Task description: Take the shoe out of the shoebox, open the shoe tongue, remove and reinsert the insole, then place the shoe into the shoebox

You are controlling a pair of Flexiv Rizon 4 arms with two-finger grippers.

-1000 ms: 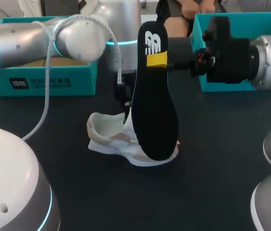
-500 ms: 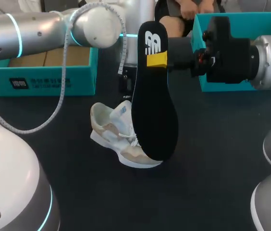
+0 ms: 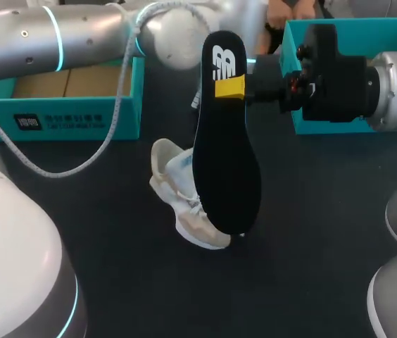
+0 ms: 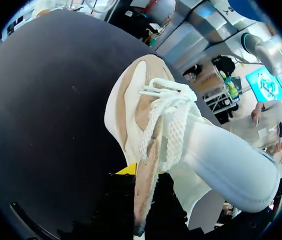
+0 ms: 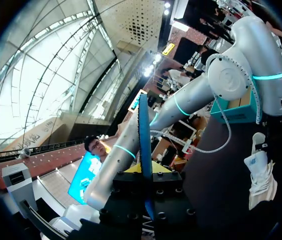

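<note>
High over the middle of the desk (image 3: 100,232), the right pincer (image 3: 230,88) pinches the black insole (image 3: 227,162) near its top end, so it hangs straight down. Below it the white shoe (image 3: 181,193) lies on the desk, and the left pincer (image 4: 142,182) pinches its side edge. A teal shoebox (image 3: 79,116) stands far left.

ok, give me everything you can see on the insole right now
The insole is black, thin, foam-like, with a white logo near its narrow upper end. It hangs upright above the table, wide end down, clear of the shoe. The right gripper is shut on it just below the logo; the right wrist view shows it edge-on between the yellow tips. Nothing else touches it.
</note>
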